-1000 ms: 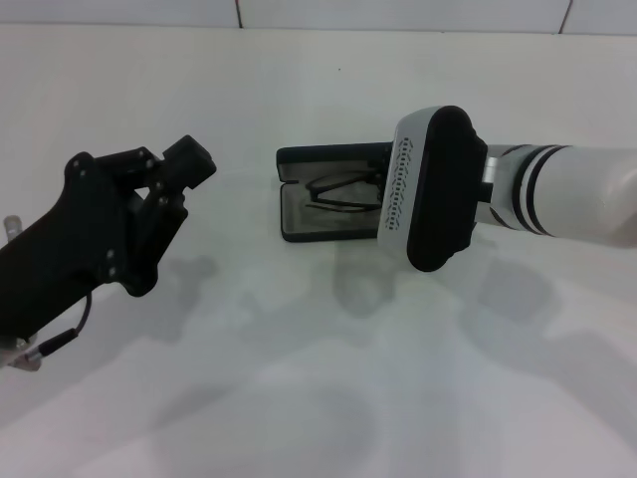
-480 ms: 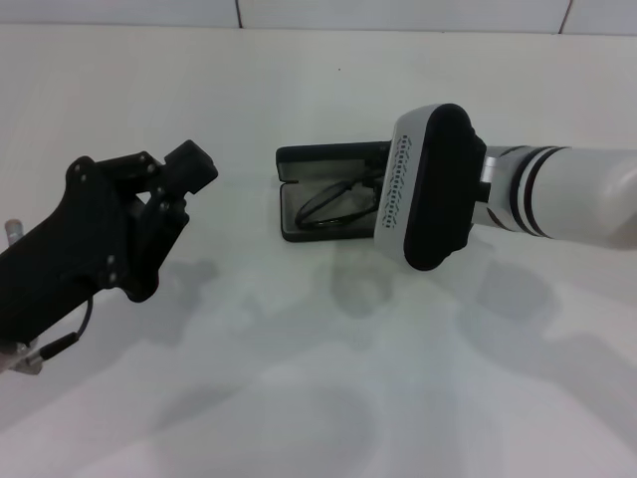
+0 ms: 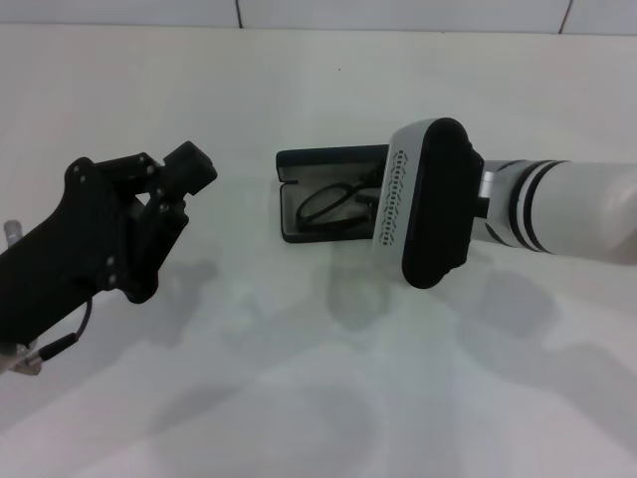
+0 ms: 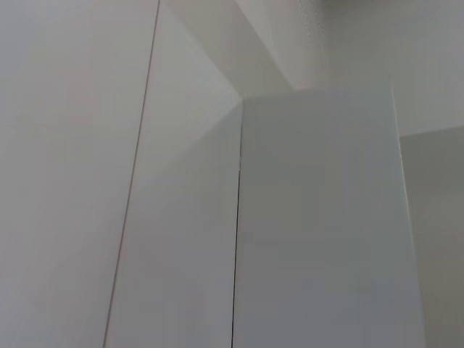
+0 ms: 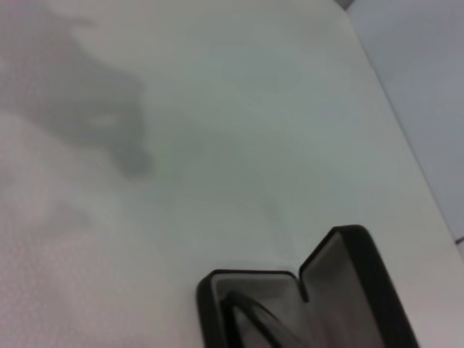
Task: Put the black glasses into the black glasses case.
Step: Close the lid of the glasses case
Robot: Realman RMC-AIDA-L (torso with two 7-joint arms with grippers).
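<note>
I see the black glasses case (image 3: pixel 323 199) lying open on the white tabletop (image 3: pixel 299 378), the black glasses (image 3: pixel 333 199) inside its tray; bare tabletop borders the case's near and left edges. My right hand (image 3: pixel 383 199) hovers over the case's right end, fingers hidden; I cannot tell their state. My left hand (image 3: pixel 184 174) hangs well apart to the left, fingers together.

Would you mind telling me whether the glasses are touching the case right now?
Touching. In the head view the glasses lie inside the open case on its lining; the right wrist view shows the frame in the tray too.
</note>
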